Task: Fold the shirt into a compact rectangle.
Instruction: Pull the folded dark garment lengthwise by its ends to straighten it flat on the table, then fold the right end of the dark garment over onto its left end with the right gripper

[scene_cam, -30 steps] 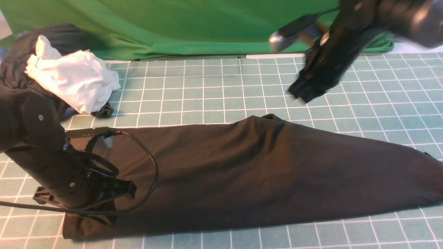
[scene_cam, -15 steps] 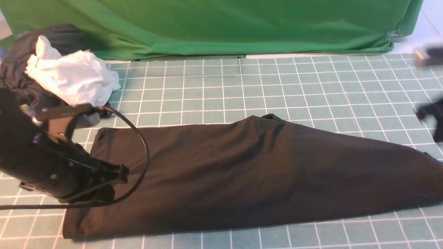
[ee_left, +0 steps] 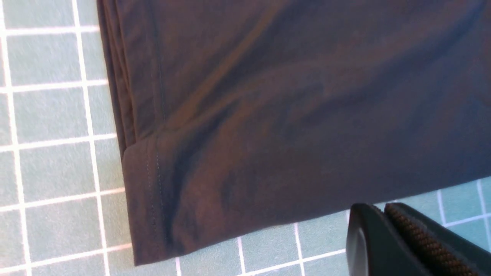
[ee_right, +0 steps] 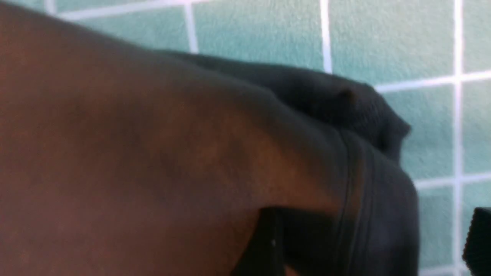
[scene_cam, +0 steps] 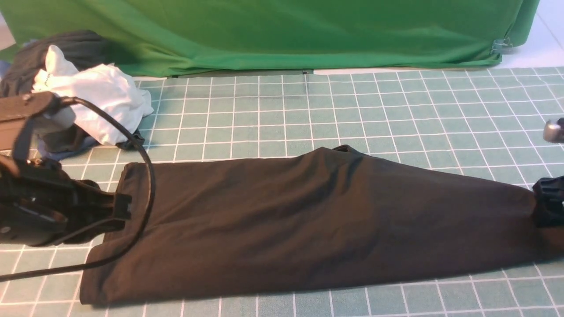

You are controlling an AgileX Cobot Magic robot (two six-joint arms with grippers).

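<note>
Teal mat (scene_cam: 282, 110), ruled with a white grid, is spread under the whole scene. Well above it the left gripper (scene_cam: 122, 206) is seen at 9 o'clock, its jaws pressed together with nothing caught between them. In the left wrist view its ridged fingers (ee_left: 406, 230) are shown closed over bare mat, just beside the long edge of the shirt (scene_cam: 308, 220). That edge is not touched.

At 3 o'clock, the right gripper (scene_cam: 548, 200) is held with its jaws set wide. In the right wrist view, one dark finger (ee_right: 268, 245) is seen against the fabric and the other at the edge of the frame. The ribbed collar end of the shirt is laid between them and is not pinched.

The shirt, black, is laid flat across the middle of the mat as one long folded band. It is broad and stitched along the hem at 9 o'clock and tapers towards 3 o'clock. A black cable (scene_cam: 147, 185) is looped over its hem end.

At 10 o'clock a crumpled white garment (scene_cam: 101, 101) is piled against a dark bundle (scene_cam: 75, 46), well apart from the shirt. A green cloth (scene_cam: 264, 35) is hung along the far edge at 12 o'clock.
</note>
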